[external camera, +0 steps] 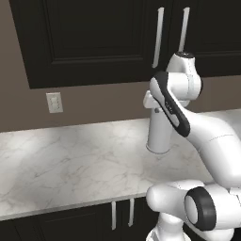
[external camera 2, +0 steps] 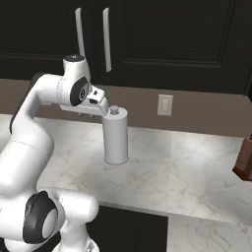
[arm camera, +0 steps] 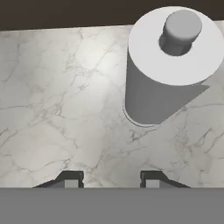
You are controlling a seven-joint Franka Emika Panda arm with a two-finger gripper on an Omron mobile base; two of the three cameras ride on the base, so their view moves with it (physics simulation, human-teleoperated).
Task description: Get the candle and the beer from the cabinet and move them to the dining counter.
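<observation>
my gripper (arm camera: 111, 180) points down at the wall worktop (external camera: 70, 160), jaws spread partway with nothing between them, a paper towel roll (external camera 2: 116, 135) just beside. the cabinet (external camera: 94, 37) hangs above, doors closed, so i judge the candle and beer sit hidden behind them. its silver bar handles (external camera 2: 106, 39) run vertical, up and behind the hand.

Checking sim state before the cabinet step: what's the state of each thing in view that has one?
cabinet: both doors shut.
gripper: open, nothing between the fingers, pointing down over the marble worktop.
paper towel roll: upright on the worktop, apart from the gripper.
lower cabinet: doors shut.
wall outlet: nothing plugged in.
</observation>
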